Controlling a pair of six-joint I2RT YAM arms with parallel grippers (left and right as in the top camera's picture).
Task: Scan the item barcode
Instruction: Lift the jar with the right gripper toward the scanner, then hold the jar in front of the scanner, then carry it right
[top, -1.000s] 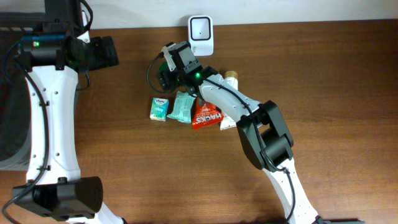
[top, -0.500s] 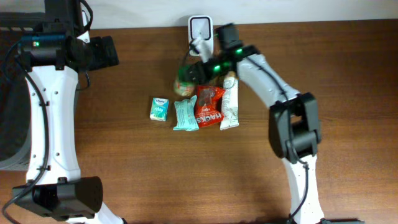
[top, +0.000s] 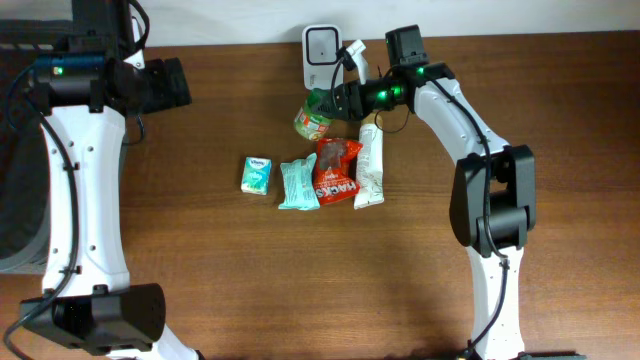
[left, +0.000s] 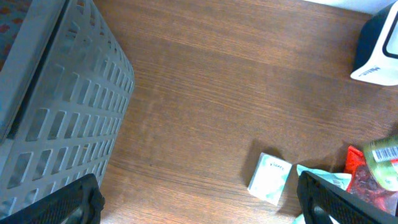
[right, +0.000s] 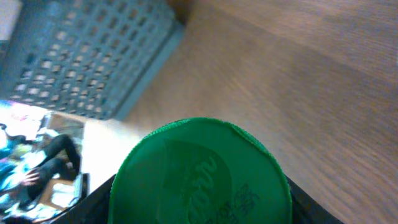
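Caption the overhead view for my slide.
Right gripper holds a green-lidded jar near the white scanner, red snack packet lying nearby.

It was a robotics lab set up as a mock shop checkout: two white robot arms (top: 85, 200) stood at a brown wooden table (top: 560, 150), and a small white barcode scanner (top: 322, 50) stood upright at the table's back edge. Small retail goods lay in a row in front of it: a green-and-white box (top: 257, 174), a teal packet (top: 297, 185), a red snack bag (top: 335, 172) and a white pouch (top: 369, 170). A green-lidded jar (top: 315, 118) was near the scanner, and a grey slatted plastic basket (left: 62, 112) stood at the left.
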